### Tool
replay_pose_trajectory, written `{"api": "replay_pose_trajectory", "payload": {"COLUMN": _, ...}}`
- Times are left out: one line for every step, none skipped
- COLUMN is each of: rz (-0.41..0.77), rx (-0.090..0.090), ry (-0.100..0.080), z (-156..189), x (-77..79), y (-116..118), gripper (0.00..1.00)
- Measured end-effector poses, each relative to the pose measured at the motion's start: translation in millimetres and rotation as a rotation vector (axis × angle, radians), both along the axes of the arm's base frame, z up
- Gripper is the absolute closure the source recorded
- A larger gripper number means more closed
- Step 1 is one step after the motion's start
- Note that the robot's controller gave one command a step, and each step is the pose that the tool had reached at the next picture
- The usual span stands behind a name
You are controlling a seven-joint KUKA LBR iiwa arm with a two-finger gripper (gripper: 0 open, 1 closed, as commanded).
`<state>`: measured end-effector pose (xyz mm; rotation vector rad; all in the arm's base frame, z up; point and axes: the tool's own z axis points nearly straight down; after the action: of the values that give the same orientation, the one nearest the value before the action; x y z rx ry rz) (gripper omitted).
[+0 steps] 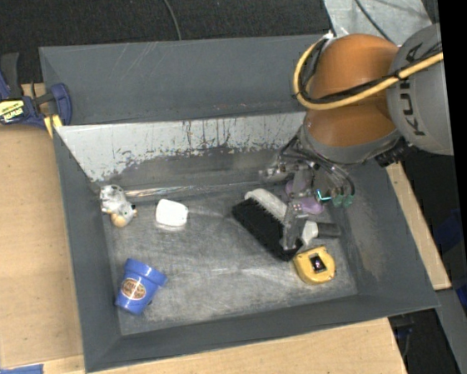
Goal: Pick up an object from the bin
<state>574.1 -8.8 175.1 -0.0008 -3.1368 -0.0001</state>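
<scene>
The tool hangs low on the right of the bin, at the edge of a black brush with white bristles. I cannot tell whether it is clenched or released. A yellow tape measure lies just beside it. The blue cup sits well apart, so the brush looks the handiest pick.

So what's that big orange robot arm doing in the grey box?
It is trying to pick something out. The robot's gripper is low in the right part of the grey metal bin, close beside a black brush with white bristles and near a round yellow tape measure. Nothing looks lifted yet. A blue cup on its side, a white lump and a small pale toy figure lie apart on the left.
</scene>
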Motion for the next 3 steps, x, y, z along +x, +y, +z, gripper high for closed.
{"api": "replay_pose_trajectory", "payload": {"rz": 0.0, "rx": 0.0, "ry": -0.008, "z": 4.7, "x": 1.7, "y": -0.1, "gripper": 0.0}}
{"api": "replay_pose_trajectory", "payload": {"rz": -0.222, "rx": 0.001, "ry": -0.014, "z": -23.5, "x": -4.5, "y": -12.7, "gripper": 0.0}}
{"api": "replay_pose_trajectory", "payload": {"rz": -0.454, "rx": -0.002, "ry": -0.005, "z": -42.5, "x": -2.7, "y": -8.5, "gripper": 0.0}}
